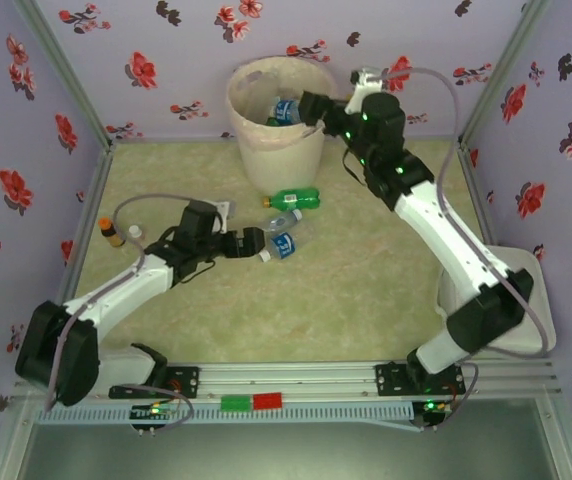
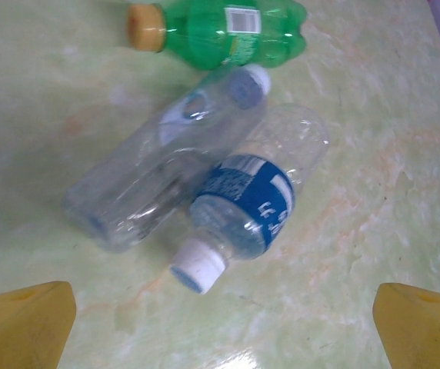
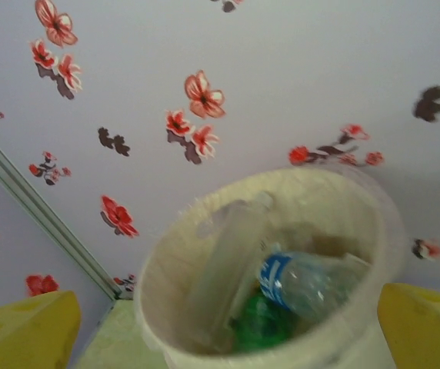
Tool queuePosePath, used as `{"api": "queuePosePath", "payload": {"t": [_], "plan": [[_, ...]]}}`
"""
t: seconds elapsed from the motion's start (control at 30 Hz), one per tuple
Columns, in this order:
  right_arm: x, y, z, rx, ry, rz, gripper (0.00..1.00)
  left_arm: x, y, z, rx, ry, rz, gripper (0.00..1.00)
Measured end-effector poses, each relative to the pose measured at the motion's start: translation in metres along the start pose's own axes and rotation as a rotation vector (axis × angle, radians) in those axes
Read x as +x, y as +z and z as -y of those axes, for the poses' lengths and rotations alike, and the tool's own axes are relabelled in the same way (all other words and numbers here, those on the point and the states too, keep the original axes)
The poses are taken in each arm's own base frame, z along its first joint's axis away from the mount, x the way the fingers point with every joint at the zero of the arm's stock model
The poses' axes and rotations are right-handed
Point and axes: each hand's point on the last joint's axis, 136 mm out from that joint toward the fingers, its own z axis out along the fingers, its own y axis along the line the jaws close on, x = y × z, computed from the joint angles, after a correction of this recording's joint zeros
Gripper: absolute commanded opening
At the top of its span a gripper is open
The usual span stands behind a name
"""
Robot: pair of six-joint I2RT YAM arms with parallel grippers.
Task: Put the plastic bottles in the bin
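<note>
Left wrist view: the left gripper (image 2: 221,327) is held wide just short of a labelled bottle (image 2: 243,204) touching a clear bottle (image 2: 166,165) — both could be caught, or one squeezed away. Over the bin (image 1: 276,150) the right gripper (image 1: 311,108) is spread empty; its wrist view shows more plainly than from above a blue-banded bottle (image 3: 305,284) on what may be a green bottle (image 3: 262,323).

My overhead camera sits high at the near side, looking down and forward over the whole table (image 1: 366,300) to the far floral wall (image 1: 296,25). My left wrist camera faces down, close over the blue-labelled clear bottle (image 2: 247,201) and green bottle (image 2: 220,31); both also appear overhead. My right wrist camera looks closely into the bin (image 3: 320,181), which the overhead view shows at the far centre.
</note>
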Motion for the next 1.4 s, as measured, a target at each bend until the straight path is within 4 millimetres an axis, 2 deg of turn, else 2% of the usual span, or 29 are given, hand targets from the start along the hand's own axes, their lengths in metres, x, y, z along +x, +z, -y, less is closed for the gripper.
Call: {"api": "queuePosePath", "payload": {"t": [0.1, 0.3, 0.4, 0.47, 0.6, 0.7, 0.97, 1.2, 1.4], "plan": [[0.046, -0.021, 0.027, 0.068, -0.014, -0.090, 1.00, -0.004, 0.015, 0.018, 0.006, 0.066, -0.043, 1.00], [0.161, -0.066, 0.087, 0.218, 0.007, -0.314, 1.00, -0.005, 0.048, 0.054, -0.011, 0.233, -0.136, 0.98], [0.202, -0.091, 0.110, 0.287, 0.031, -0.403, 1.00, 0.000, 0.065, 0.065, -0.022, 0.308, -0.189, 0.97], [0.218, -0.106, 0.121, 0.323, 0.045, -0.433, 1.00, 0.004, 0.077, 0.068, -0.032, 0.351, -0.228, 0.96], [0.239, -0.138, 0.141, 0.393, 0.073, -0.443, 1.00, 0.013, 0.097, 0.067, -0.062, 0.422, -0.311, 0.94], [0.250, -0.153, 0.148, 0.408, 0.101, -0.441, 1.00, 0.017, 0.108, 0.063, -0.095, 0.470, -0.359, 0.94], [0.292, -0.166, 0.148, 0.355, 0.214, -0.509, 1.00, 0.031, 0.120, 0.042, -0.181, 0.557, -0.464, 0.89], [0.293, -0.161, 0.140, 0.316, 0.259, -0.503, 1.00, 0.049, 0.128, 0.034, -0.203, 0.573, -0.530, 0.84], [0.291, -0.159, 0.139, 0.309, 0.261, -0.491, 1.00, 0.054, 0.132, 0.030, -0.212, 0.573, -0.541, 0.79]]}}
